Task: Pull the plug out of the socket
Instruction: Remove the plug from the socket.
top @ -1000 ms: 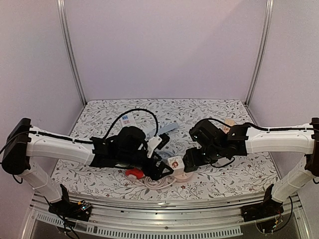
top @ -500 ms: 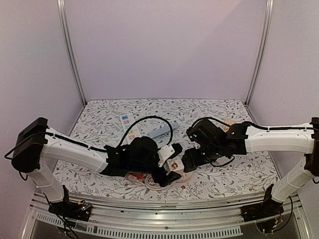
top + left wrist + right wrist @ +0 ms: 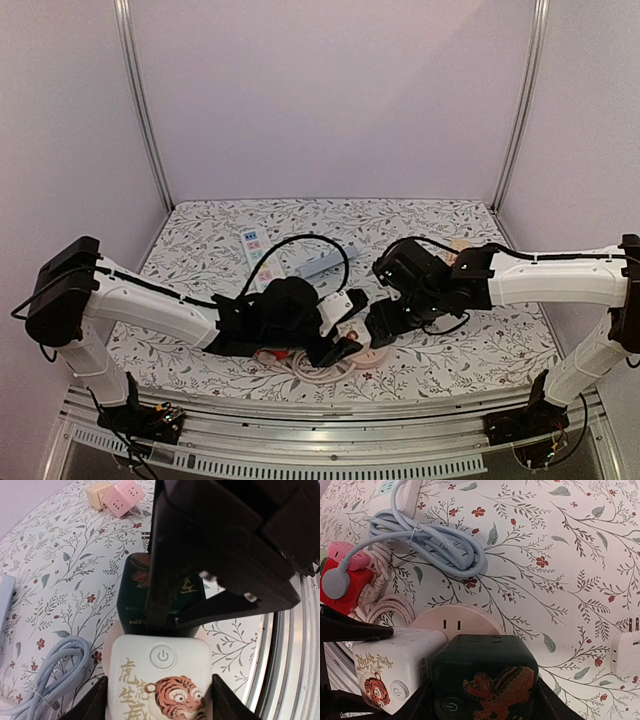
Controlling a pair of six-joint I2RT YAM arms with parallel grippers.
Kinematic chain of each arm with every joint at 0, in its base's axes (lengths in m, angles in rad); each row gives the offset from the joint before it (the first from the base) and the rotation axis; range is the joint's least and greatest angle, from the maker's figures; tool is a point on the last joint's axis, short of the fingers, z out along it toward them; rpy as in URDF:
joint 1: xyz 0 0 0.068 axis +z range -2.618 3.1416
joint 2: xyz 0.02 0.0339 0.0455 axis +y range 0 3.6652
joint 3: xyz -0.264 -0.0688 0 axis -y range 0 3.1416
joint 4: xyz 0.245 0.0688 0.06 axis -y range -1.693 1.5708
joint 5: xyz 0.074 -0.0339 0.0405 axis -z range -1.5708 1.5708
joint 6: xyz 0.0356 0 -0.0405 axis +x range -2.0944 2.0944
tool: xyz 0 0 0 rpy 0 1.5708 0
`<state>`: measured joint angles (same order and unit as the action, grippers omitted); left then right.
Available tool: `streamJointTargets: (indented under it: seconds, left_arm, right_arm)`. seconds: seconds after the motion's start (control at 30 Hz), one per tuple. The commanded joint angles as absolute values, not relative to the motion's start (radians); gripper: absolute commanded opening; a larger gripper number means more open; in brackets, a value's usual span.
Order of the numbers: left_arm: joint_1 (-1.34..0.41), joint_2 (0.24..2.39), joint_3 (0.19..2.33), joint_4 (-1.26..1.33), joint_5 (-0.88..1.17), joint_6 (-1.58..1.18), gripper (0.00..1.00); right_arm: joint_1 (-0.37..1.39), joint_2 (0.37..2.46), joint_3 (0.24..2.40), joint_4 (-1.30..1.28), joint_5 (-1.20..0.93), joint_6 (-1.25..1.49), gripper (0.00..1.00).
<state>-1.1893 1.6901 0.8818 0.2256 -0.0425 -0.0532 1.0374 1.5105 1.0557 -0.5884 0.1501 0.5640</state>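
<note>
A round pale pink socket (image 3: 470, 622) lies on the flowered table, also seen from above (image 3: 372, 352). Two cube plugs are held above it: a white one with a tiger picture (image 3: 159, 680) and a dark green one with a dragon picture (image 3: 485, 680). My left gripper (image 3: 159, 700) is shut on the white tiger cube, with fingers (image 3: 92, 702) against both its sides. My right gripper (image 3: 482, 705) is shut on the dark green cube, and its body fills the top of the left wrist view. In the top view the two grippers (image 3: 345, 345) (image 3: 385, 325) meet over the socket.
A coiled light blue cable (image 3: 440, 550) and a red cube socket (image 3: 342, 582) lie just left of the socket. A white adapter (image 3: 627, 652) lies to the right. Pink and beige cube adapters (image 3: 125, 492) sit beyond. A white power strip (image 3: 255, 250) lies at the back.
My left arm has swung right to the socket and its gripper has come down around the white tiger cube, now covering it from above. The right gripper has barely moved.
</note>
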Motion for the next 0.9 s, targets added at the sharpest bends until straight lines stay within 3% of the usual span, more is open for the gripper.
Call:
streamJointTargets:
  seconds: [0.0,0.3,0.87]
  left_arm:
    - [-1.213,1.715,0.881,0.218,-0.045,-0.041,0.40]
    - [-1.213,1.724,0.860,0.212,-0.029,-0.043,0.37]
    - [-1.210,1.767,0.881,0.231,0.032,-0.085,0.29]
  right_arm:
    - [1.033,1.501,1.094,-0.582,0.158,0.567,0.00]
    - [0.974,1.460,1.043,-0.543,0.074,0.561,0.00]
    - [1.142,1.494,1.122,-0.652,0.316,0.595,0.00]
